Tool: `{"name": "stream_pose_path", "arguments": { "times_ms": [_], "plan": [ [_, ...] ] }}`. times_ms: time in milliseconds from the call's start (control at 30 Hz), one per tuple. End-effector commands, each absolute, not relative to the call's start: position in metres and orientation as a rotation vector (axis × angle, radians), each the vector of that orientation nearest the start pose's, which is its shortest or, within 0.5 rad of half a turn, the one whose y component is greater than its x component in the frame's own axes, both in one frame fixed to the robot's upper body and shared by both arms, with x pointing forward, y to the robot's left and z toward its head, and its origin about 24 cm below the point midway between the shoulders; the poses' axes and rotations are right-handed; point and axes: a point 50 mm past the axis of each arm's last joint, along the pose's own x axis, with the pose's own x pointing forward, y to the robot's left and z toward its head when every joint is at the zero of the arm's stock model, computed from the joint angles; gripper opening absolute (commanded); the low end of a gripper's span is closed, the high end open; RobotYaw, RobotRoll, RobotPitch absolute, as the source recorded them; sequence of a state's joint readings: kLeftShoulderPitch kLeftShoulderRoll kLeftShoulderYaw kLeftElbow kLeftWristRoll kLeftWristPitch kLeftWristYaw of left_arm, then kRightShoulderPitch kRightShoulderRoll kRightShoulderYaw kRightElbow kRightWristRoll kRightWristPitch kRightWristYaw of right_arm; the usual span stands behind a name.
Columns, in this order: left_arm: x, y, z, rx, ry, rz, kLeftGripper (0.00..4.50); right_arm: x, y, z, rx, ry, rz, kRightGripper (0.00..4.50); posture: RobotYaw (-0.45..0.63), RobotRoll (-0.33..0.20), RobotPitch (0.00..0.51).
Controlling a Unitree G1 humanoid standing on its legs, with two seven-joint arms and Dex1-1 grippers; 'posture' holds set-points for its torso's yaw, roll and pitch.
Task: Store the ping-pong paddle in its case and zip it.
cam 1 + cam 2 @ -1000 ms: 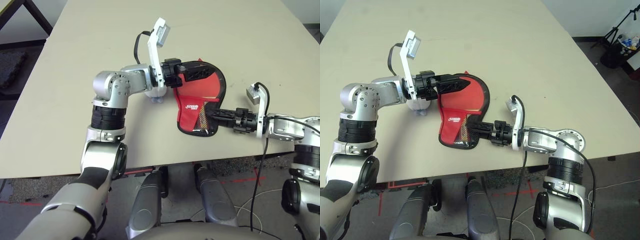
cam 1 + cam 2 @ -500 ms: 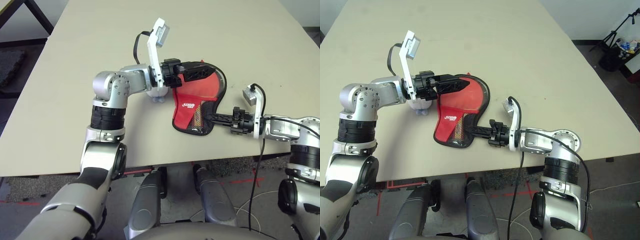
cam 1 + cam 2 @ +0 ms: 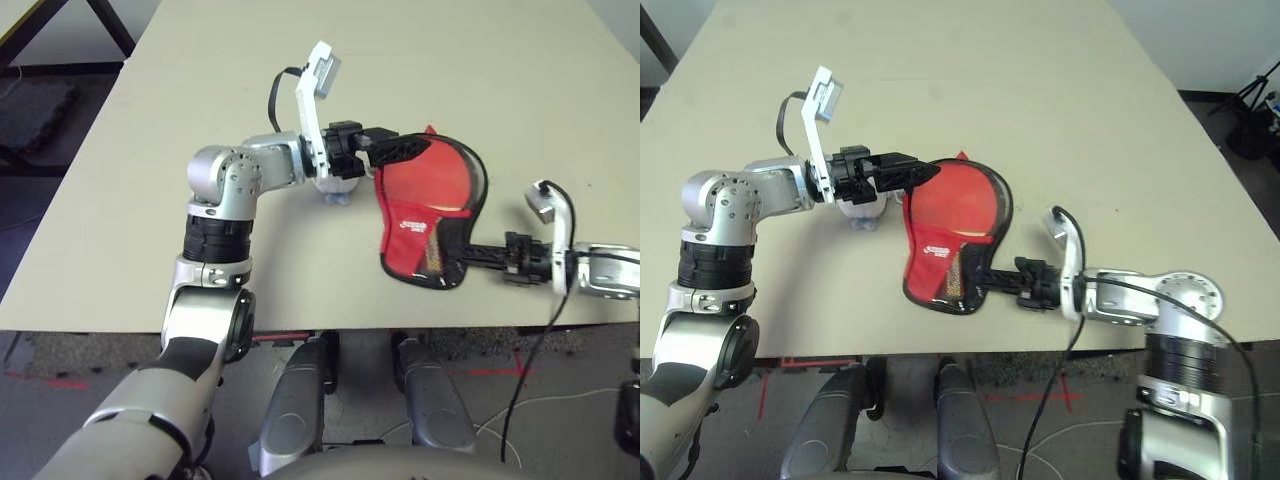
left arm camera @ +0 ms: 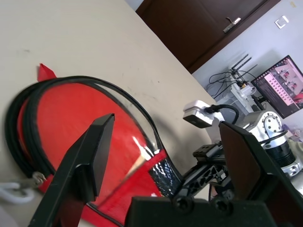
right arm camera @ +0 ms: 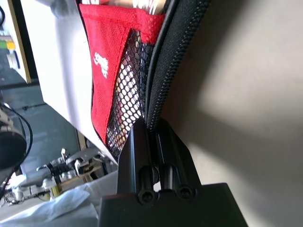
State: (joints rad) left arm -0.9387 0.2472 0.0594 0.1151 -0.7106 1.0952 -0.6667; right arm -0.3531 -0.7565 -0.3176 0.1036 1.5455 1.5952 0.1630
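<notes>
The red case lies near the table's front edge, with a white logo, a mesh pocket and a black zipper edge. The ping-pong paddle lies inside it, its red face showing through the case's clear window. My right gripper comes in from the right, low over the table. It is shut on the zipper edge beside the mesh pocket, with the edge pinched between the fingers. My left gripper hovers open at the case's far left rim, its fingers spread wide with nothing between them.
A pale round toy sits under my left wrist, and its white clip lies beside the case. The table's front edge runs close below the case. Bare tabletop stretches behind and to the left.
My right gripper's fingers have closed on the case's zipper edge. The whole view has shifted, so the camera moved. My left gripper stays open at the case's far rim.
</notes>
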Motion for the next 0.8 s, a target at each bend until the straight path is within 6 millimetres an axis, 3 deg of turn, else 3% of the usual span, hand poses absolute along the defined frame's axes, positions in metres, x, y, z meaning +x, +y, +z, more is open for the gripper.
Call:
{"name": "stream_pose_path", "arguments": {
  "times_ms": [33,400,633,800],
  "plan": [
    [0.326,0.074,0.228,-0.301,0.254,-1.218,4.5,0.227,-0.232,0.131,0.666,0.968,0.782,0.04,-0.05,0.0,0.266],
    [0.329,0.075,0.228,-0.301,0.258,-1.217,4.5,0.194,-0.221,0.132,0.691,0.973,0.791,0.04,-0.06,0.0,0.266],
    [0.331,0.074,0.226,-0.3,0.263,-1.223,4.5,0.198,-0.221,0.127,0.708,0.969,0.74,0.04,-0.07,0.0,0.269],
    [0.332,0.074,0.226,-0.298,0.265,-1.223,4.5,0.217,-0.218,0.128,0.713,0.923,0.691,0.04,-0.06,0.0,0.275]
  ]
}}
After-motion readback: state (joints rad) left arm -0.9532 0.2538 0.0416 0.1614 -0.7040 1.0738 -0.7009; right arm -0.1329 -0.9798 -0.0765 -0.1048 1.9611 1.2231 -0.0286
